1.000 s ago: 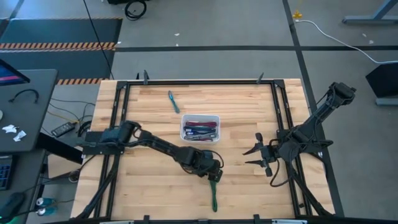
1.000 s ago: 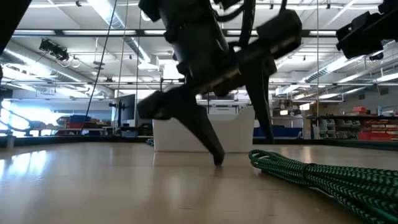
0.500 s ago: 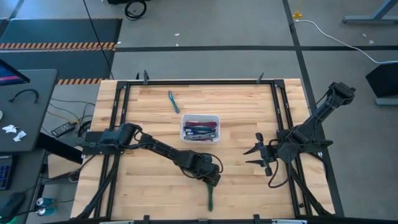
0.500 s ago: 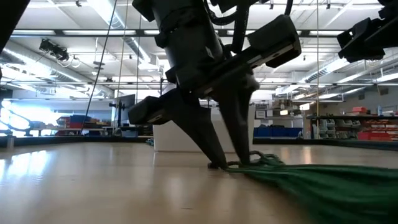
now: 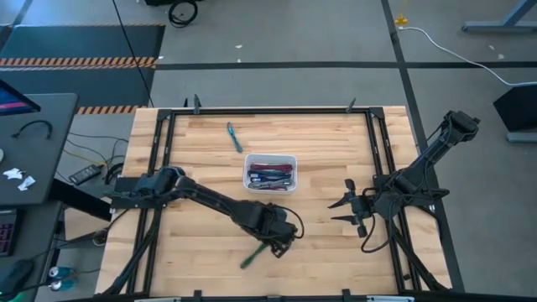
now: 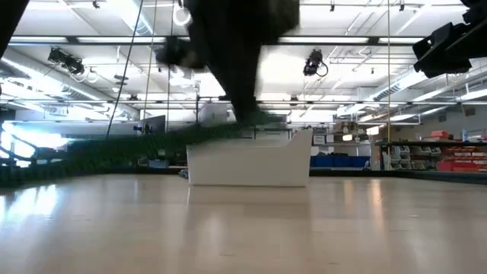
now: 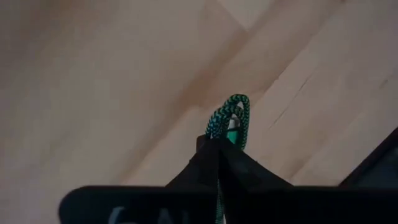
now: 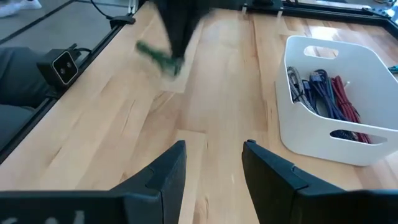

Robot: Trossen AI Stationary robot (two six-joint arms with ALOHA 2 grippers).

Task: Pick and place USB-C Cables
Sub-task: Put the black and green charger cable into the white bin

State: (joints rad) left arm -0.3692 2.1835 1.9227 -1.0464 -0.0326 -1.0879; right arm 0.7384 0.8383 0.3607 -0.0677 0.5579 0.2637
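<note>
A green braided USB-C cable (image 5: 254,257) is off the table, with my left gripper (image 5: 271,245) shut on it near the table's front middle. In the low view the green cable (image 6: 114,148) shows blurred, well above the wood. A white bin (image 5: 270,174) at the table's middle holds several cables in purple, red and grey (image 8: 326,93). A teal cable (image 5: 233,137) lies flat on the table behind the bin. At the right side, clear of all of them, my right gripper (image 5: 346,210) stands open. My left gripper pinches the green bundle between its two fingers, close to one looped end (image 7: 231,117) that sticks out just past the fingertips (image 7: 208,149). Several strands lie in the pinch. The fingers point down from above. The cable is lifted clear, its free end (image 5: 247,263) trailing toward the near left.
A black frame (image 5: 164,143) runs round the wooden table top. Bare wood lies left of the bin and between the bin and my right gripper. A black box (image 8: 62,65) sits at the table's edge in the right wrist view.
My left gripper has shut on the green cable's end and risen with it, drifting a little toward the near left. The cable lay on the table pointing at the near edge; now it is lifted clear and has swung toward the near left.
</note>
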